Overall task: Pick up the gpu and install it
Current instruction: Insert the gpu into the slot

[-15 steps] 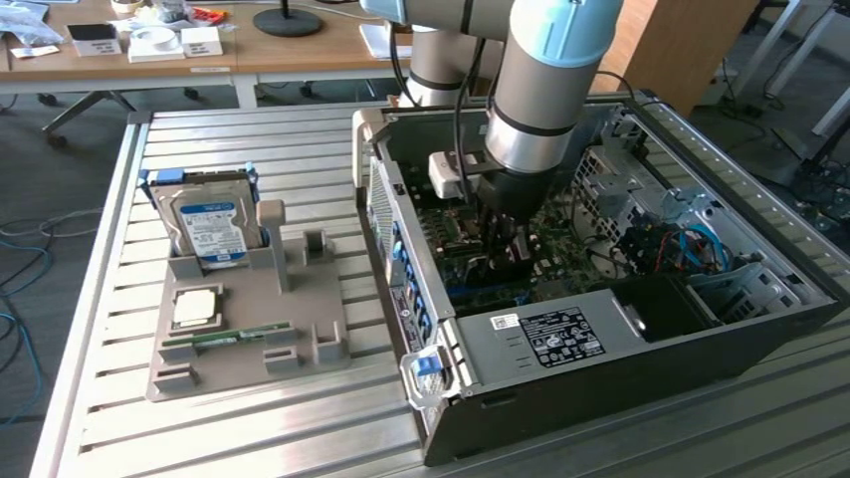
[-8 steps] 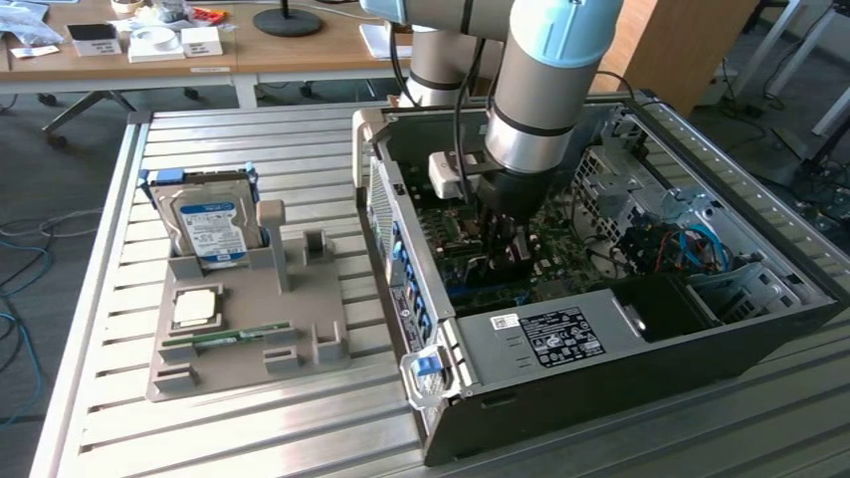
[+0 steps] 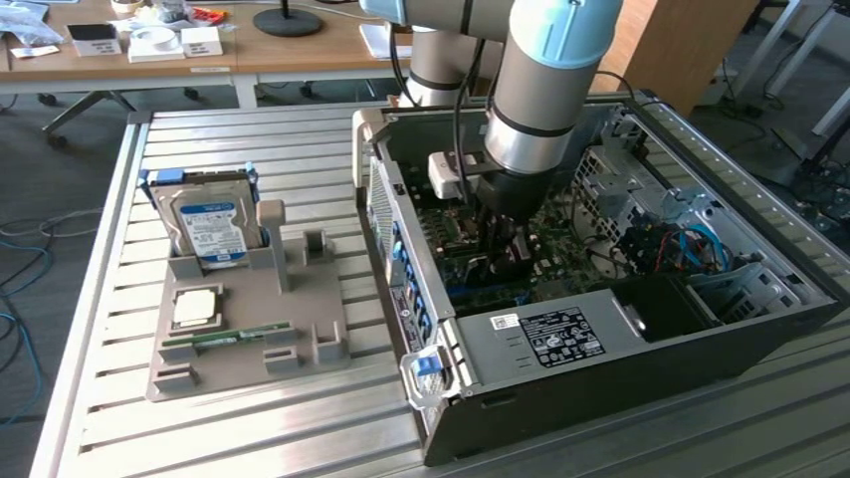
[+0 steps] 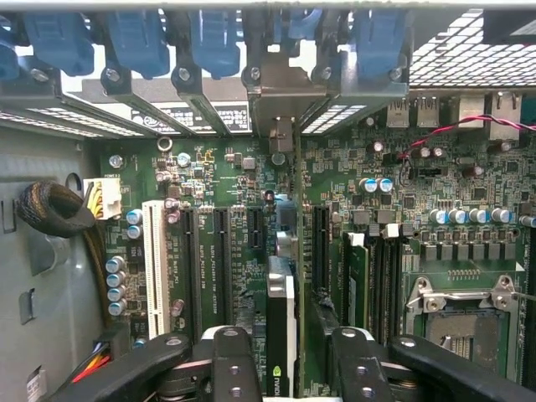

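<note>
Grey parts holder (image 3: 246,339) lies to the exterior view's left of the computer case (image 3: 638,378). Inside the case, the gpu (image 4: 280,331) stands edge-on in a motherboard (image 4: 226,180) slot, between the gripper (image 4: 280,364) fingers, which stand parted beside it.

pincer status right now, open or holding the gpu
pincer: open, fingers apart on either side of the gpu, which stands on edge in a slot of the motherboard; not gripping it.
</note>
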